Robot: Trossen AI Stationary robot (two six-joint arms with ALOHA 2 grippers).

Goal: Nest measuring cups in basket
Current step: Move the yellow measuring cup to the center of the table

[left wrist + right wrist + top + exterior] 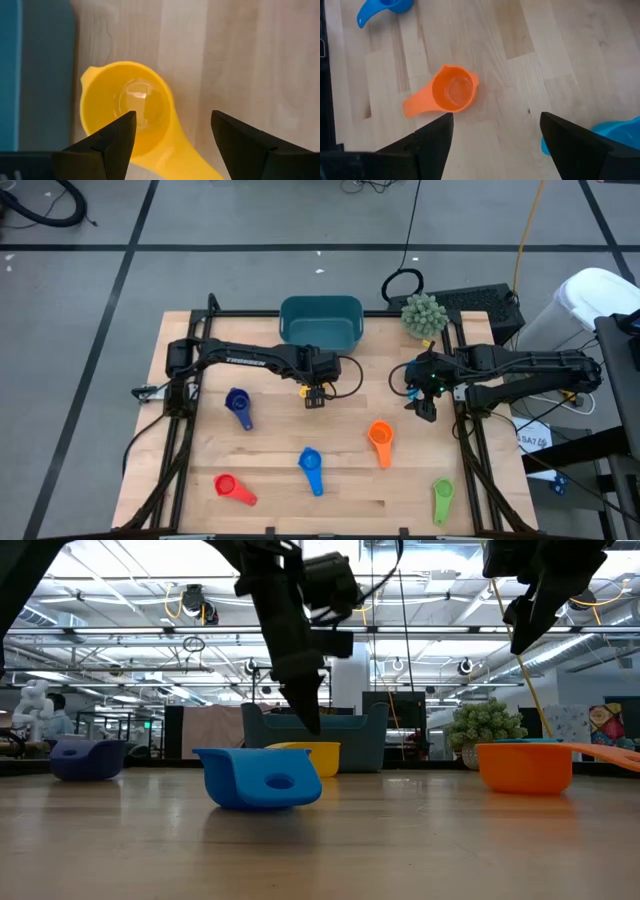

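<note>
A yellow measuring cup [125, 107] sits upright on the table just in front of the teal basket [320, 320]. My left gripper [172, 120] is open and points down over it, one finger at the bowl's rim and the other beyond the handle [185, 160]. No touch shows. The left gripper [315, 395] is near the table's middle. My right gripper [425, 408] hangs open, high over the table's right part, with an orange cup [451, 91] on the table below and ahead of it.
Other cups lie scattered on the wood: dark blue [238, 406], light blue [311, 468], red [234, 488] and green [442, 498]. A spiky green plant ball [423, 315] stands at the far right, beside the basket. Black rails run along the table's left and right sides.
</note>
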